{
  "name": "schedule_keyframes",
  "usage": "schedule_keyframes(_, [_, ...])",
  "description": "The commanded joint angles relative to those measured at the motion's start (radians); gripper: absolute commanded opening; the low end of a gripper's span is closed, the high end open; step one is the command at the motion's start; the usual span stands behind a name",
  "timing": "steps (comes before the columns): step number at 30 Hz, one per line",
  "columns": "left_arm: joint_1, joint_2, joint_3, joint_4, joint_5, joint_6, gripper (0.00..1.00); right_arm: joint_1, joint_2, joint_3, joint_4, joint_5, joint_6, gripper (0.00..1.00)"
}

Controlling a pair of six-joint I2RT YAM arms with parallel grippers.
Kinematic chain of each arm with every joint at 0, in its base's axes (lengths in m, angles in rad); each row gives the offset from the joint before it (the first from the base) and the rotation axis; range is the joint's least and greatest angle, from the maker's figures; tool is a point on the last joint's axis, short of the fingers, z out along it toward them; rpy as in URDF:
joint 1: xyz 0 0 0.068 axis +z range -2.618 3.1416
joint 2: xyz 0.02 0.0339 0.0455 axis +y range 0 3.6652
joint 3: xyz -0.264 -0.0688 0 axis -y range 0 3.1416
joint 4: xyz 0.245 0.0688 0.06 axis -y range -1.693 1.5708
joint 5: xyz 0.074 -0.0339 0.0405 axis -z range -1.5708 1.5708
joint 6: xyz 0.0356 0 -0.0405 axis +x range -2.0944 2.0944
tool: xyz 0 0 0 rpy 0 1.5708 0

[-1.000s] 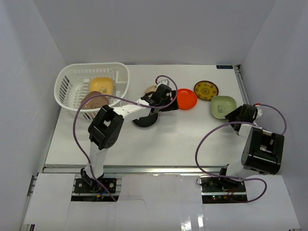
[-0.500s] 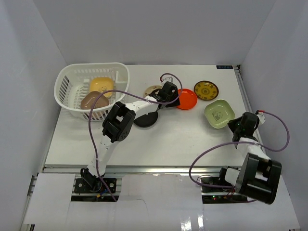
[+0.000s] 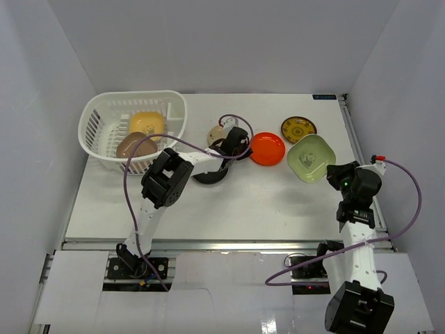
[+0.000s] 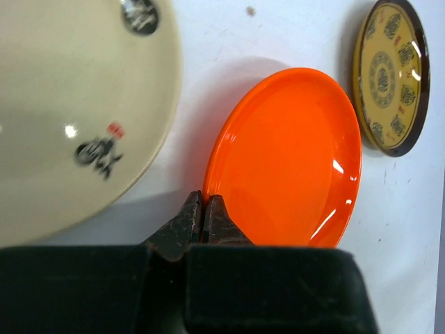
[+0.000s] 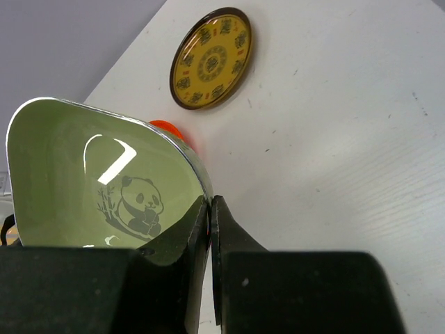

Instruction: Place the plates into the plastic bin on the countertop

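White countertop [image 3: 229, 202]; right hand [image 5: 210, 207] apparently pinches glossy rounded-square green plate [image 5: 83, 160].

The setting is a robotics lab test cell. A white countertop [image 3: 229, 202] with a metal edge rail [image 3: 208, 243] along its near edge is boxed in on three sides by plain pale walls [image 3: 222, 49], like a purpose-built enclosure. Two robot arms, the left arm [image 3: 156, 188] and the right arm [image 3: 358, 209], are bolted down at the near edge and trail purple cables [image 3: 420, 200]. Kitchenware appears as staged props: a white plastic bin [image 3: 90, 129] at the countertop's far left corner, and small plates such as the orange plate [image 3: 268, 148] and the green plate [image 3: 309, 158].
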Motion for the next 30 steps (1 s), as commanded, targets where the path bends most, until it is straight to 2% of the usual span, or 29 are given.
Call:
schedule_keyframes(1, [0.000,-0.108,-0.140,-0.024,-0.072,0.007,0.00,0.019,-0.042,0.019,-0.031,-0.085,-0.011,0.08])
schedule_keyframes(3, [0.000,-0.174,-0.198,-0.015,-0.070,0.002,0.00,0.031,-0.054,0.042,-0.039,-0.128,-0.007,0.08])
schedule_keyframes(6, [0.000,-0.361,-0.335,0.045,-0.038,0.021,0.00,0.066,-0.066,0.125,-0.068,-0.151,-0.007,0.08])
schedule_keyframes(7, [0.000,-0.475,-0.390,0.077,-0.031,0.030,0.00,0.083,-0.072,0.148,-0.075,-0.153,-0.008,0.08])
schedule_keyframes(9, [0.002,-0.592,-0.418,0.082,-0.012,0.051,0.00,0.094,-0.075,0.228,-0.092,-0.166,-0.010,0.08])
schedule_keyframes(10, [0.009,-0.707,-0.426,0.068,-0.006,0.061,0.00,0.106,-0.069,0.281,-0.108,-0.179,-0.010,0.08])
schedule_keyframes(13, [0.055,-0.858,-0.420,0.008,0.038,0.075,0.00,0.139,-0.065,0.344,-0.111,-0.185,0.004,0.08])
schedule_keyframes(16, [0.246,-0.993,-0.390,-0.128,0.091,0.087,0.00,0.200,-0.048,0.400,-0.088,-0.179,0.024,0.08])
schedule_keyframes(18, [0.331,-1.071,-0.393,-0.185,0.065,0.107,0.00,0.260,0.000,0.432,-0.068,-0.145,0.022,0.08])
schedule_keyframes(19, [0.432,-1.093,-0.400,-0.223,0.089,0.114,0.00,0.357,0.020,0.444,-0.063,-0.124,0.016,0.08])
schedule_keyframes(21, [0.518,-1.130,-0.418,-0.257,0.098,0.130,0.00,0.465,0.096,0.470,-0.046,-0.029,-0.017,0.08])
schedule_keyframes(22, [0.590,-1.131,-0.420,-0.300,0.094,0.142,0.00,0.573,0.128,0.510,-0.028,0.008,-0.031,0.08])
schedule_keyframes(24, [0.655,-1.127,-0.448,-0.332,0.063,0.170,0.00,0.671,0.256,0.577,-0.029,0.080,-0.083,0.08])
schedule_keyframes(25, [0.719,-1.119,-0.461,-0.346,0.056,0.177,0.00,0.758,0.350,0.661,-0.030,0.106,-0.100,0.08])
schedule_keyframes(27, [0.796,-1.110,-0.494,-0.349,0.029,0.187,0.00,0.838,0.453,0.758,-0.034,0.152,-0.158,0.08])
schedule_keyframes(28, [0.851,-1.098,-0.528,-0.339,0.035,0.187,0.00,0.905,0.504,0.865,-0.048,0.172,-0.177,0.08])
schedule_keyframes(30, [0.882,-1.067,-0.551,-0.327,0.078,0.183,0.00,0.953,0.662,0.978,-0.057,0.199,-0.206,0.08])
